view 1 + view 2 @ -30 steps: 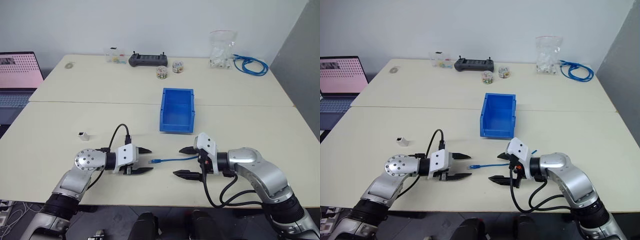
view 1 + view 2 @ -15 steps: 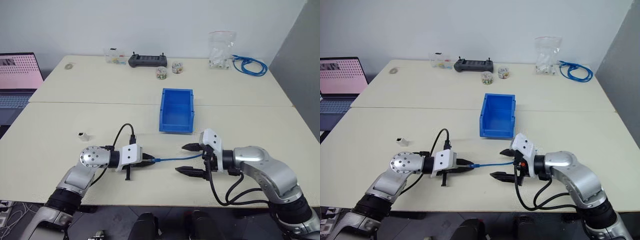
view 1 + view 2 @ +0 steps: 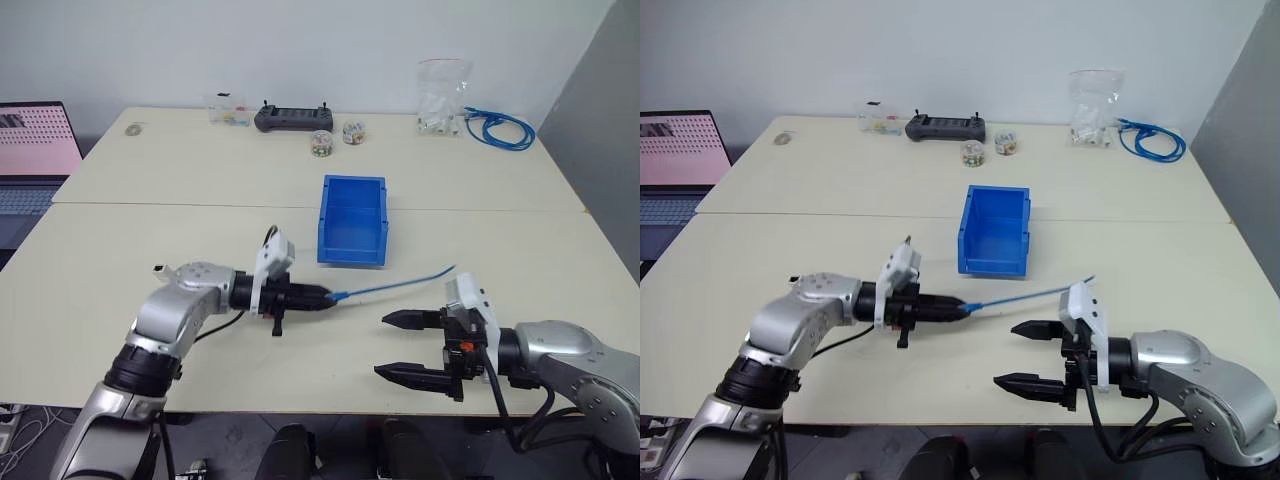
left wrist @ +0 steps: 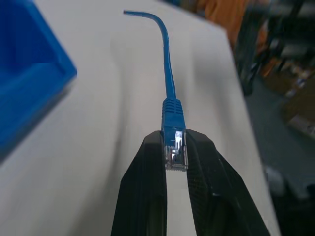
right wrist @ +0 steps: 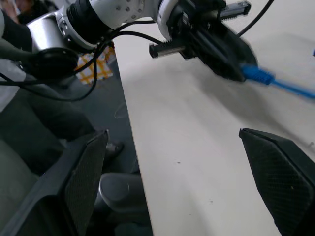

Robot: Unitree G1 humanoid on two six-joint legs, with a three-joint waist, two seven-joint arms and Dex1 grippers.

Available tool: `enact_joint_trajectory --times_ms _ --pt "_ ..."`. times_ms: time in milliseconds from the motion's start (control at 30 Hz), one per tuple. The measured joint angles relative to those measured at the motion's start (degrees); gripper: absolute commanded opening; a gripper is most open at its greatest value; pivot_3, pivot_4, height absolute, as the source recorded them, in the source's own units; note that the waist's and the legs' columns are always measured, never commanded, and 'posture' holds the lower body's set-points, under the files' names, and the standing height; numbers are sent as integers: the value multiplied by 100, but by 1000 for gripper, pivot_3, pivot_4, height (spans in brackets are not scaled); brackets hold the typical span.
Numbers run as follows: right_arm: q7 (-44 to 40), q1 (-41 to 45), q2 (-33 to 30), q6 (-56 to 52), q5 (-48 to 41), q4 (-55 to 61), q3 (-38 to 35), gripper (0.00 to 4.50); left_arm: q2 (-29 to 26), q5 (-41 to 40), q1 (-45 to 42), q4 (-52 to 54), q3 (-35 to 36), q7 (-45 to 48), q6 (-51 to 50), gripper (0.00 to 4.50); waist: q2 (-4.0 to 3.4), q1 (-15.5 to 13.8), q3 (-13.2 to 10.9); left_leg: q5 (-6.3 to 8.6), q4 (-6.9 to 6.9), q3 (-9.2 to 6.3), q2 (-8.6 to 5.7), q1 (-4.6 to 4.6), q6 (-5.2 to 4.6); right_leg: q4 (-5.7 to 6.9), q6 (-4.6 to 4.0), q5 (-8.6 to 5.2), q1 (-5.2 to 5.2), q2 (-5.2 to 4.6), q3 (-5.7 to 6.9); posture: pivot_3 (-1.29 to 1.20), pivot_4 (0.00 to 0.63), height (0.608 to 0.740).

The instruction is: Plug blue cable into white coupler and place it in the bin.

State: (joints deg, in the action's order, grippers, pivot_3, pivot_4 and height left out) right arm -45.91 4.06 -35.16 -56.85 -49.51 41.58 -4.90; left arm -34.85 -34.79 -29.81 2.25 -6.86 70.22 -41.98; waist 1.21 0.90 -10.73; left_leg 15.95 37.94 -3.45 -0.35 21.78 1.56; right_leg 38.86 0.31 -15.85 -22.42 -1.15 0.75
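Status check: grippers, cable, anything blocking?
Left gripper shut on blue cable plug. Right gripper open, empty. Bin unobstructed; coupler not yet mated.

Bare worktop (image 3: 120, 250) spreads across the left and right of the frame. The bin (image 3: 353, 221) stands at centre; below it the cable (image 3: 390, 287) slants across, seemingly lifted, between the left gripper (image 3: 318, 297) and right gripper (image 3: 397, 345).

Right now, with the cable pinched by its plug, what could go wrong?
1. The left fingers clamp only the clear plug of the blue cable; the long free end could lever it loose.
2. The pads cover the plug, so mating may be blocked.
3. The right gripper is open and holds nothing.
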Motion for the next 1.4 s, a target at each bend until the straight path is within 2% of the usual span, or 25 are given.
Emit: enact_joint_trajectory --times_ms 267,500,833,1067,1367,1400 --pt "1279 222 896 -5 -1322 -351 -468 4500 131 -1869 -94 640 737 -477 -1994 260 -1 88 -1 -1 0 2 2 -6 1 3 0 0 -1 2 -7 0 150 740" --pt "2020 640 952 20 -2403 -509 -495 4500 162 -2582 -212 659 1094 -982 -2636 260 0 74 -1 -1 0 5 0 -1 1 0 0 0 -3 0 -10 0 150 740" --pt "2400 1209 1107 137 -2685 -845 -79 4500 305 -3036 -240 665 1172 -1439 -2895 260 -1 74 -1 -1 -1 12 0 3 1 2 0 0 -14 0 -17 0 150 740" --pt "2399 1301 1046 142 -2780 -924 -46 2591 304 -3062 -240 678 1172 -1495 -2879 260 -1 72 -1 -1 -2 13 0 7 1 2 0 0 -19 0 -18 0 150 740" --pt "2471 1343 1044 173 -2779 -974 42 436 303 -3107 -222 783 1172 -1449 -2872 260 0 73 -1 -1 -2 15 0 9 2 2 0 0 -21 0 -19 0 150 740" --pt "2464 1343 1041 182 -2793 -977 44 321 302 -3118 -216 785 1176 -1455 -2871 260 -1 73 -1 -1 -3 15 0 9 1 2 0 0 -21 0 -19 0 150 740"
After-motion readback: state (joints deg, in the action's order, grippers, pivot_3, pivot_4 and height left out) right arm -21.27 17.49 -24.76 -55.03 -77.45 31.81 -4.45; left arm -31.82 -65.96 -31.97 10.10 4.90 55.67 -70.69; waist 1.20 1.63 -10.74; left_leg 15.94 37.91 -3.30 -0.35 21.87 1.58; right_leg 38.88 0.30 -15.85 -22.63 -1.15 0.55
